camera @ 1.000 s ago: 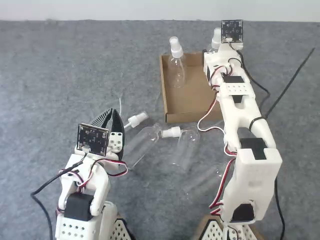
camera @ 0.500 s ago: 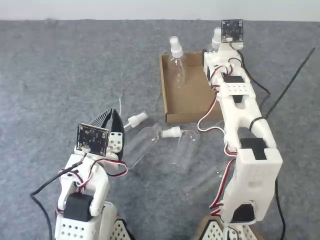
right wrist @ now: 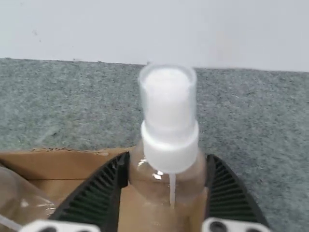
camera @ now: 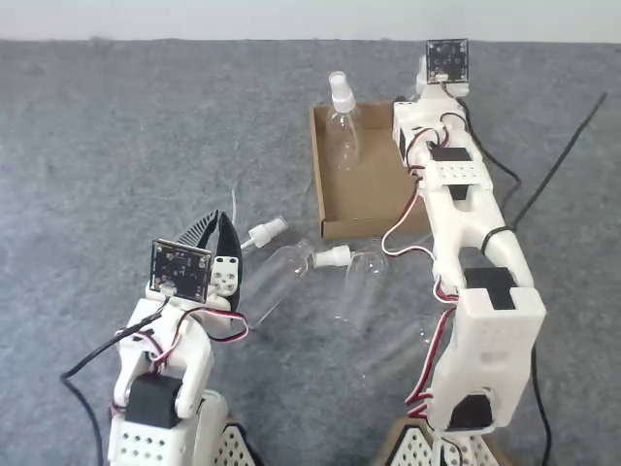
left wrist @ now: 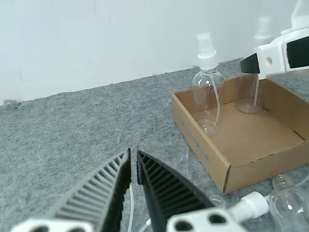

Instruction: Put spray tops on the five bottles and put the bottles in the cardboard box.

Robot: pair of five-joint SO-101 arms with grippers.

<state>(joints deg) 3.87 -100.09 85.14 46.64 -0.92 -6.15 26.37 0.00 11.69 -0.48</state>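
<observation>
Right claw (right wrist: 167, 157) outstretched, opening around bottle (right wrist: 169, 137)

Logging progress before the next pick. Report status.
Right gripper opening around capped bottle, standing in cardboard box. Left gripper shut, empty. Second capped bottle boxed; loose bottles lie outside. Nothing blocking.

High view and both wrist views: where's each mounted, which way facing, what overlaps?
High view: fixed above, behind the arm bases, looking down over the table; left arm and right arm show.
Left wrist view: on the left wrist, looking along the shut left gripper toward the cardboard box.
Right wrist view: on the right wrist, looking along the right gripper, opening around the bottle, toward the wall.
Shared: all show the cardboard box; both wrist views the bottle at the right gripper.
</observation>
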